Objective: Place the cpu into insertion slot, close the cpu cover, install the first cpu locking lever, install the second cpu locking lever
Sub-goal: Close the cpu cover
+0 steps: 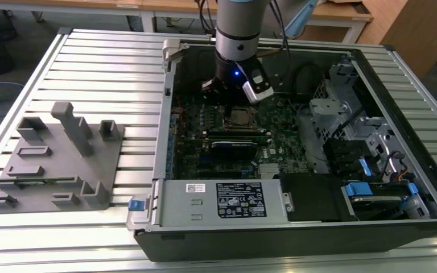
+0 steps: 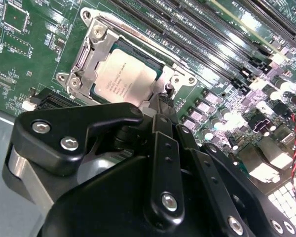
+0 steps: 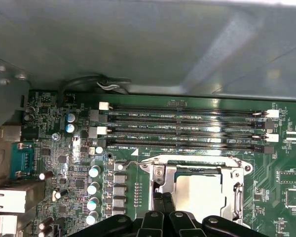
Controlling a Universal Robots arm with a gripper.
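- Cpu (image 2: 123, 74) lies flat in the insertion slot (image 1: 229, 118), on the green motherboard (image 1: 192, 142) inside the open computer case (image 1: 279, 242).
- I see the cpu cover (image 2: 88, 55) lying down over the chip's edges.
- My gripper (image 2: 164, 96) has its fingers pressed together, right at the cover's edge; I cannot tell if it touches.
- Long memory slots (image 3: 182, 123) lie between the slot and the case wall.

1 cpu (image 2: 124, 74), 1 cpu cover (image 2: 86, 54), 4 RAM slots (image 3: 182, 118), 1 PSU (image 1: 218, 199)
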